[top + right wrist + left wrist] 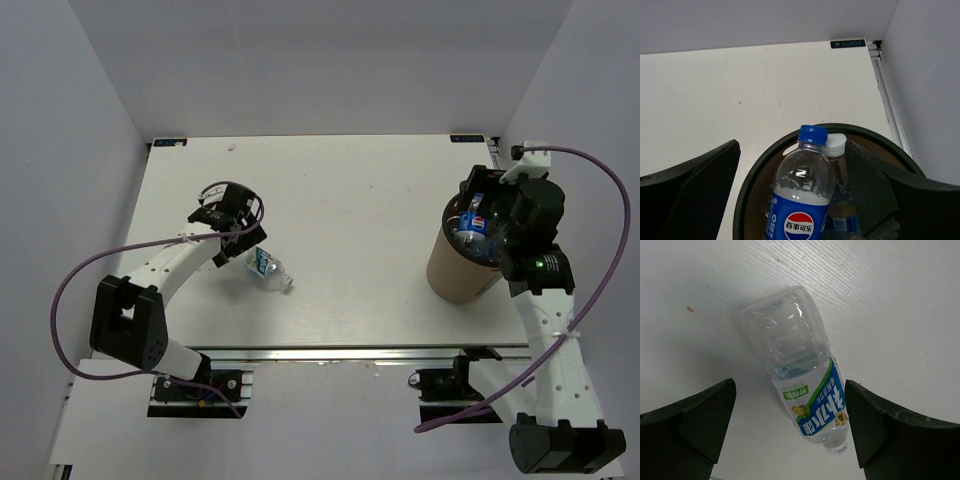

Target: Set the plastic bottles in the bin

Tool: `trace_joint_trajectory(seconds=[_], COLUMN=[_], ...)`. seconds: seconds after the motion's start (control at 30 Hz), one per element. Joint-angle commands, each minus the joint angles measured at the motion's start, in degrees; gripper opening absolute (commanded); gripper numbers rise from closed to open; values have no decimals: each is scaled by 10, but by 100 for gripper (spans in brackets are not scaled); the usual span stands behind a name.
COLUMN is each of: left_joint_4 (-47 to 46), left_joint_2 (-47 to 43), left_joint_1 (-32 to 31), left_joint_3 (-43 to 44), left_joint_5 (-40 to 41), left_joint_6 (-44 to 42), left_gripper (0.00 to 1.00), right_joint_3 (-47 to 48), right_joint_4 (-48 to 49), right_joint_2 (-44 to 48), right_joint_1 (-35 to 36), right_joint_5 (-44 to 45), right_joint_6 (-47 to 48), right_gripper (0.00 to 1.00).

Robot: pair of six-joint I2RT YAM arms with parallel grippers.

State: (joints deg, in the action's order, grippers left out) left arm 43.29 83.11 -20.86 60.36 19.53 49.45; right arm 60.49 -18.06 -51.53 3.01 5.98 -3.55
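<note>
At the near edge of the table (350,190) the two arm bases sit bolted on a metal rail (330,353), purple cables (62,290) looping off each arm. A little farther in, on the left half, one clear water bottle (268,268) lies on its side on the white tabletop, cap end turned toward the near right. The left gripper (238,245) hangs just beside it, at the end opposite the cap. In the left wrist view the left gripper (790,385) is spread wide and holds nothing; the water bottle (800,375) lies between the two dark fingers (700,425) with bare table (900,295) on either side, its blue, green and white label facing up; a small brown speck (690,309) marks the surface nearby.

On the right half stands the bin (455,275), brown-walled and upright, with bottles showing inside its mouth. The right gripper (487,200) hovers over the far side of the opening; from its wrist camera the right gripper (794,145) is released, fingers well apart. Below it, a Pepsi bottle (801,195) with a blue cap stands inside the bin's dark rim (752,172), touching neither finger. A white-capped bottle (836,150) stands just behind it and against it.

Beyond the bin the tabletop runs to the far right corner, where a small black tag (847,43) sits under the white wall (765,20).
</note>
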Motion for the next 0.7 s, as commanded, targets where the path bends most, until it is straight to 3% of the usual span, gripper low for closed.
trace_joint_trajectory(seconds=[0.0,0.1,0.2,0.33,0.47,0.57,0.6,0.67], left_joint_4=[-8,-14,-32,-68,-80,-86,-86,-99], left_joint_2=[13,34,47,78,104,107,105,93], left_joint_1=[5,5,5,5,5,5,4,3], left_joint_3=[-1,-4,-9,-13,-8,-7,-3,11], left_joint_5=[15,9,2,-12,-27,-34,-38,-57], left_joint_6=[18,27,37,43,44,26,16,-26], left_gripper=[98,98,98,98,94,70,45,29], right_joint_3=[3,0,-12,-34,-43,-49,-50,-48], right_joint_4=[27,40,69,106,132,148,152,168], right_joint_2=[26,35,42,34,13,-3,-7,-25], right_joint_1=[-3,-3,-3,-3,-2,-1,0,1], right_joint_5=[-4,-25,-103,-304,-411,-449,-457,-463], right_joint_6=[-7,-6,7,25,14,3,-2,-37], right_gripper=[89,89,89,89,89,89,89,89])
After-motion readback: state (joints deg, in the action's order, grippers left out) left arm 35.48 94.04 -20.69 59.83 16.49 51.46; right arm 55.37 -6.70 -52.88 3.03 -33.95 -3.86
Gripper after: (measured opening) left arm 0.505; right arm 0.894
